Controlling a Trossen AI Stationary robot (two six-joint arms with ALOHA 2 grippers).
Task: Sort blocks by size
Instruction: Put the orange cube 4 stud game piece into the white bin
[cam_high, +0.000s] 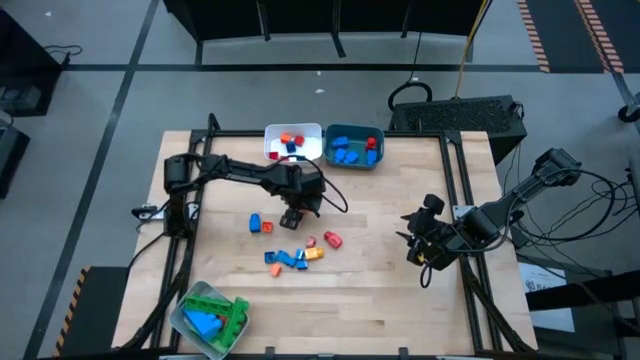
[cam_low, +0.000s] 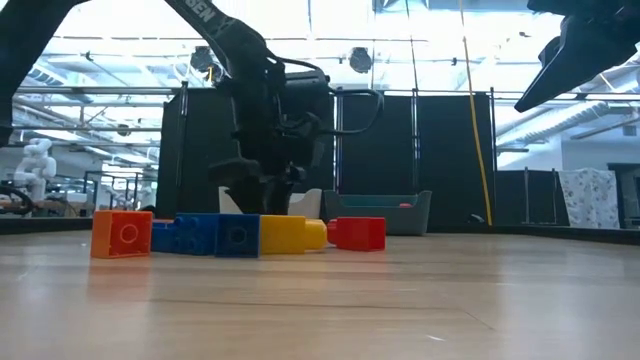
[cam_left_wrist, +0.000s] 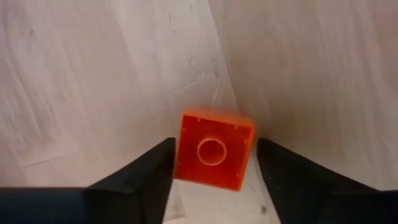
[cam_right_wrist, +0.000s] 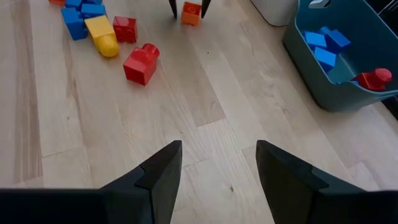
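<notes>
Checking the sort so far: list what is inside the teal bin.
The teal bin holds several blue blocks and one red block. Its near wall hides part of the floor, so more may lie there.

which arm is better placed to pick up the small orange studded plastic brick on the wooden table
Left. The left gripper already straddles the small orange studded plastic brick, one finger on either side. The right gripper hangs empty over bare table near the right edge.

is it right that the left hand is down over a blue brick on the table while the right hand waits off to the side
Not quite: the brick between the left hand's fingers is orange, not blue, as the left wrist view shows. The rest holds: it lies on the table, and the right hand waits off to the side.
</notes>
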